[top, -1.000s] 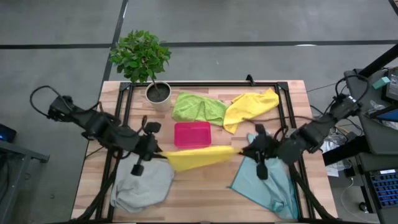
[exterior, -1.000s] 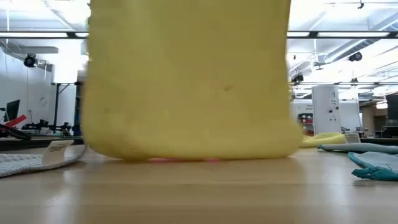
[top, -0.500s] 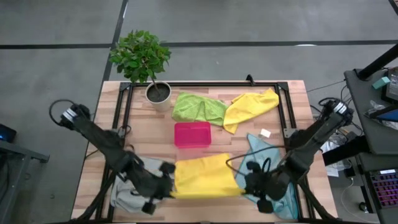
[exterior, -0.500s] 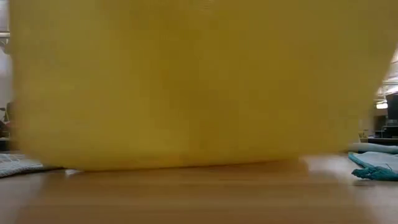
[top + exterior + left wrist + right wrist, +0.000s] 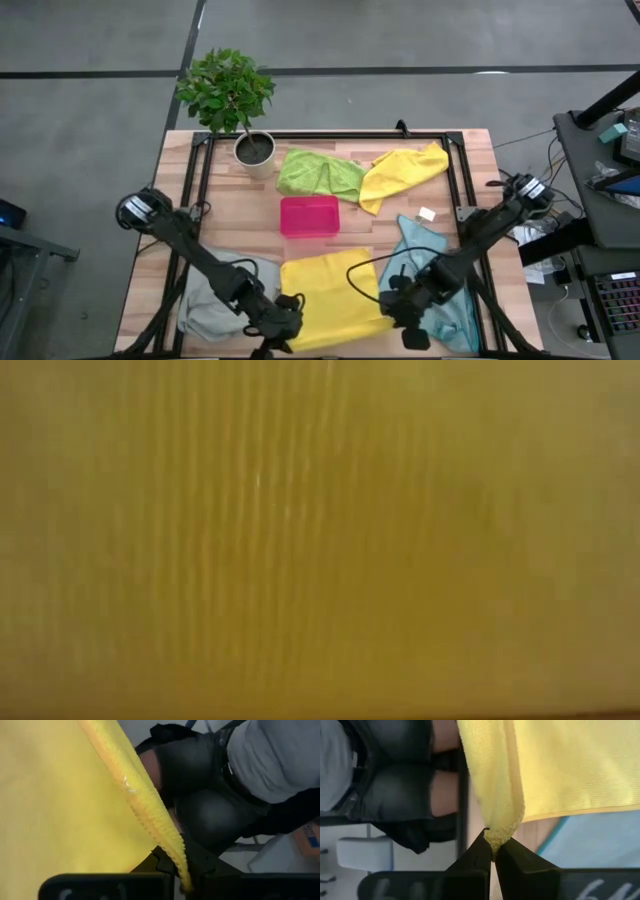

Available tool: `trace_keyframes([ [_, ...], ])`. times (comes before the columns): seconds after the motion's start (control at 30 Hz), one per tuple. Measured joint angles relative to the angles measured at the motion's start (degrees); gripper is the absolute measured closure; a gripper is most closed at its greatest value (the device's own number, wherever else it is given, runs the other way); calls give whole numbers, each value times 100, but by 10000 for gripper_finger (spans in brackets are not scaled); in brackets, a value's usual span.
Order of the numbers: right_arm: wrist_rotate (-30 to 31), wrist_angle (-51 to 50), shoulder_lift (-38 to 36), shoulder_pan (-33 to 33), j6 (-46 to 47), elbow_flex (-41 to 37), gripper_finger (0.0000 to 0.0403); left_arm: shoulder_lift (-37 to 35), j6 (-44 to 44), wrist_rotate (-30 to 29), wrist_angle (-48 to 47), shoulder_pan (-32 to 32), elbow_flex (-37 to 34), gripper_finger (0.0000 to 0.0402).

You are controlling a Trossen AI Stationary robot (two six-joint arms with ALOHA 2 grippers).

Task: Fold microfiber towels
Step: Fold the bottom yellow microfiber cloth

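The yellow towel (image 5: 330, 288) being worked is spread near the table's front edge, a roughly square sheet with its far edge just in front of the pink tray (image 5: 309, 215) and its front corners pinched by the two grippers; its surface looks flat and smooth from above, and in the low view its ribbed weave (image 5: 320, 540) fills the whole picture. The left gripper (image 5: 283, 312) is clamped tight on the front-left corner, the towel's thick hem (image 5: 150, 815) running down between its fingers in the left wrist view. The right gripper (image 5: 400, 310) is likewise closed on the front-right corner, a bunched tip of cloth (image 5: 495, 837) nipped between its fingers. The grey towel (image 5: 215, 300) lies crumpled under the left arm, the teal towel (image 5: 440, 290) under the right arm, and the lime towel (image 5: 318, 172) and second yellow towel (image 5: 402, 170) sit at the back beside the potted plant (image 5: 228, 95). A second ago the held towel hung as a narrow band stretched between the grippers near the tray; since then both grippers have drawn it toward the front edge and it has opened out, its far part on the wood and its front edge still held up
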Motion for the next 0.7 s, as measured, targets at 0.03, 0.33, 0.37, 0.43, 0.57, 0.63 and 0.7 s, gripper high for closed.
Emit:
trace_keyframes([
  [0.03,-80,-4,33,-91,-88,-44,394,6,-48,24,18,10,-53,402],
  [0.33,-508,495,22,-988,-404,-836,394,-16,-648,-4,349,198,-1010,402],
  [0.37,-488,490,14,-1118,-394,-908,394,-30,-650,-13,347,235,-1095,402],
  [0.43,-475,486,12,-1382,-361,-1050,394,-77,-651,-13,301,355,-1227,402],
  [0.57,-473,453,12,-1883,-467,-1250,394,-192,-560,-17,-333,696,-1298,402],
  [0.63,-472,388,12,-2104,-624,-1261,394,-231,-487,-26,-795,874,-1296,402],
  [0.7,-469,380,12,-2283,-832,-1261,394,-256,-433,-24,-1206,1063,-1296,402],
])
